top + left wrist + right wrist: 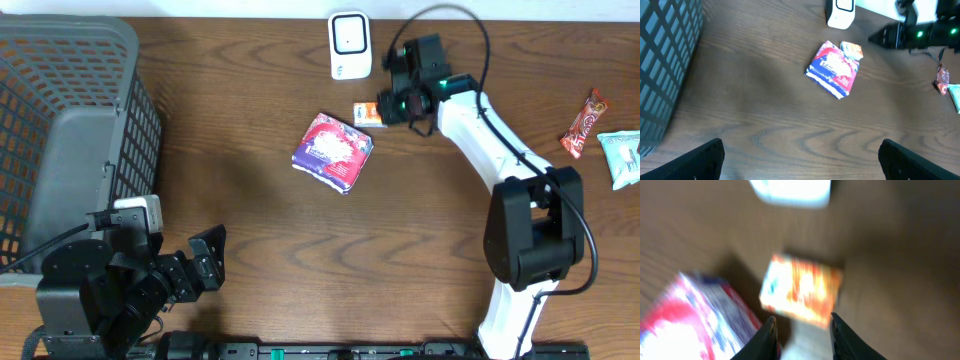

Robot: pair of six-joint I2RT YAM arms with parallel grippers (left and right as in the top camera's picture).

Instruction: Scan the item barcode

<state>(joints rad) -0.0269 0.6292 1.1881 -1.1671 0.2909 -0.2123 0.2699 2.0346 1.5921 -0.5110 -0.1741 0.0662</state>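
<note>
While your left gripper (212, 258) hangs wide open beside the basket (70, 60), your right gripper (802, 327) has its fingers a narrow gap apart at the small orange packet (368, 113). The packet sits on the table (250, 230) between the white scanner (350, 45) and the red-and-blue pouch (333, 150). Blur hides whether you grip it.

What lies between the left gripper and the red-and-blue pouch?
Only bare table lies between the left gripper and the red-and-blue pouch, clearest in the left wrist view.
</note>
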